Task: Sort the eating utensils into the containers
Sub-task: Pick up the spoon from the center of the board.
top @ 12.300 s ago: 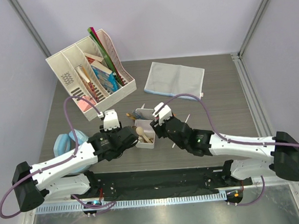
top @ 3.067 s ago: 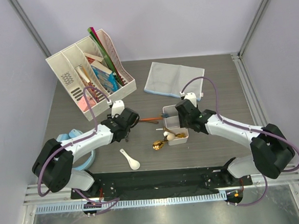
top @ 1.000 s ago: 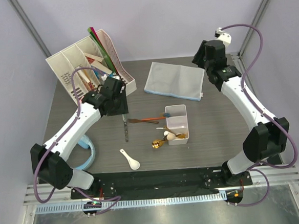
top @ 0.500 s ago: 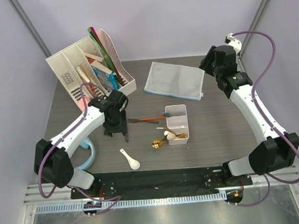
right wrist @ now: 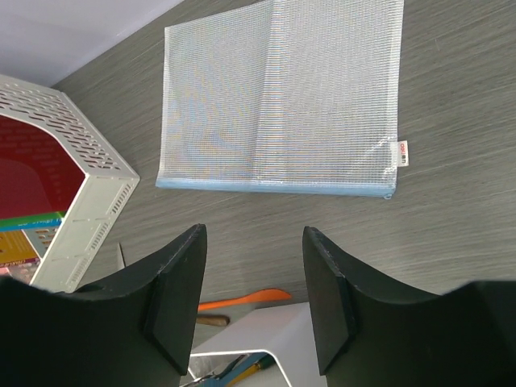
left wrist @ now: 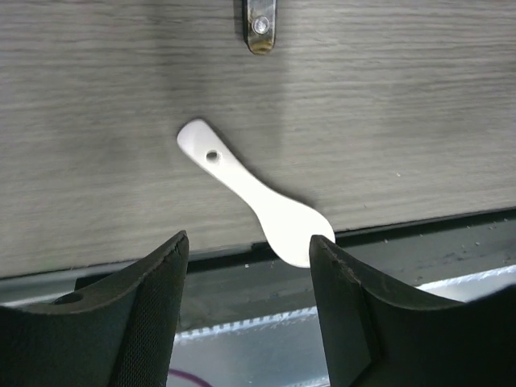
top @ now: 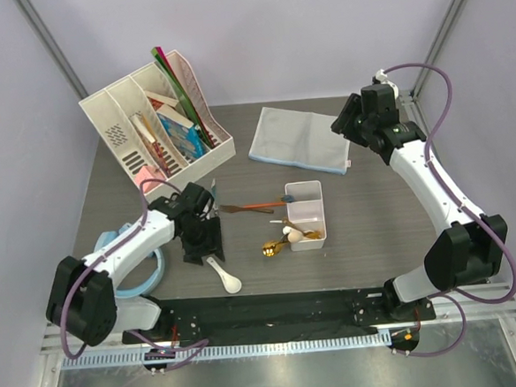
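A white ceramic soup spoon (left wrist: 254, 197) lies on the table near its front edge (top: 222, 274). My left gripper (left wrist: 248, 242) hangs just above the spoon's handle end, jaws wide open and empty (top: 201, 249). The end of a silver utensil (left wrist: 260, 24) lies beyond the spoon. The white container (top: 304, 215) holds a few utensils. A gold spoon (top: 273, 246) leans out of its near end. An orange-handled piece (top: 257, 209) lies to its left (right wrist: 242, 300). My right gripper (right wrist: 251, 234) is raised at the back right, open and empty (top: 347, 125).
A grey-blue mesh cloth (top: 300, 139) lies flat at the back (right wrist: 274, 97). A white file organizer (top: 155, 121) with books stands at the back left. A light blue ring (top: 150, 265) lies beside the left arm. The black base strip (top: 275, 312) borders the near edge.
My left gripper has come forward and down from the organizer to the white spoon, its jaws now closing. The right arm has risen and moved to the back right.
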### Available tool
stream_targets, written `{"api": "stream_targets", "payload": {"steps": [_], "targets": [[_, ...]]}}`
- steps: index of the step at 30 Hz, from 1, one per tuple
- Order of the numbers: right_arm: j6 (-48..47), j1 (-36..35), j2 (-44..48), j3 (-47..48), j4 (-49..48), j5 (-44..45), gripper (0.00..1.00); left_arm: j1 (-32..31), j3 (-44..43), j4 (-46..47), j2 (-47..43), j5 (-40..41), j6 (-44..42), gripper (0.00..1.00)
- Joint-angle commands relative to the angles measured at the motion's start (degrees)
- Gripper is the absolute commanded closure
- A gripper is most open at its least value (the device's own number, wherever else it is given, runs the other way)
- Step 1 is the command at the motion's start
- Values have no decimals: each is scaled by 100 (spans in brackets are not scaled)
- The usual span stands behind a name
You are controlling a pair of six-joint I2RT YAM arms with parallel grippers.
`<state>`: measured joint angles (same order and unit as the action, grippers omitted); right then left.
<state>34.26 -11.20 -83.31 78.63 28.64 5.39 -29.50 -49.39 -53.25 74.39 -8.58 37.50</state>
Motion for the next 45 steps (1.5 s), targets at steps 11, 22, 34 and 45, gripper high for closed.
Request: {"api": "stream_targets", "payload": {"steps": [11,22,34,45], "targets": [[-262,-5,262,372,247,-29,44,190,483,1449,892,-706,-251,39],[-332,13,43,548,343,-38,44,190,324,1222,1298,-970,-243,44],[-297,57,-89,513,352,-82,44,181,-71,1151,1877,-909,-374,70],[-236,127,-89,443,361,-73,44,181,-580,922,2000,-716,-462,100]]}}
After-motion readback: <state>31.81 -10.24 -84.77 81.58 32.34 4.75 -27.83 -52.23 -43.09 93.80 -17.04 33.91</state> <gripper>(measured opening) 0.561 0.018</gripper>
